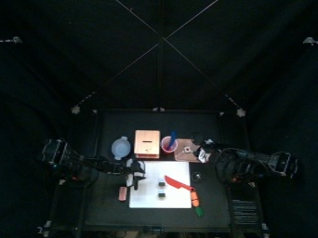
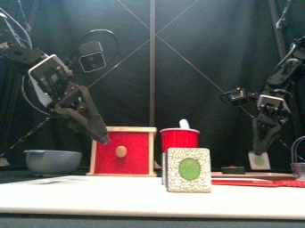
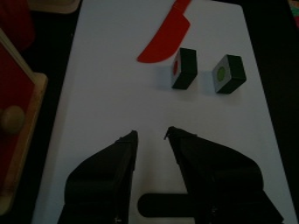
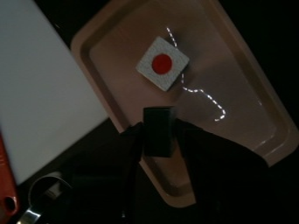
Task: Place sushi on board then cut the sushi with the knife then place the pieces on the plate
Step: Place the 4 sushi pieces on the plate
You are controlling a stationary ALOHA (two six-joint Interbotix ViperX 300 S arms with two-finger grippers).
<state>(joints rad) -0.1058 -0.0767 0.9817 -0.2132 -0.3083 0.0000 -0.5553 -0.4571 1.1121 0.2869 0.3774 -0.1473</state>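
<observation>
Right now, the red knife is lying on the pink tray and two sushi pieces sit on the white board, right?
No: the red knife lies on the white board too, near the two sushi pieces; the left wrist view shows it.

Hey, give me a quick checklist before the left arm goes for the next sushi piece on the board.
1. Left gripper open, over board: ok.
2. Pieces ahead of it, one and another, standing apart: ok.
3. Knife lying clear of them: ok.
4. Tray has room beside its piece: ok.
5. Right gripper over tray, away from board: ok.
6. Its load: a sushi piece.
</observation>
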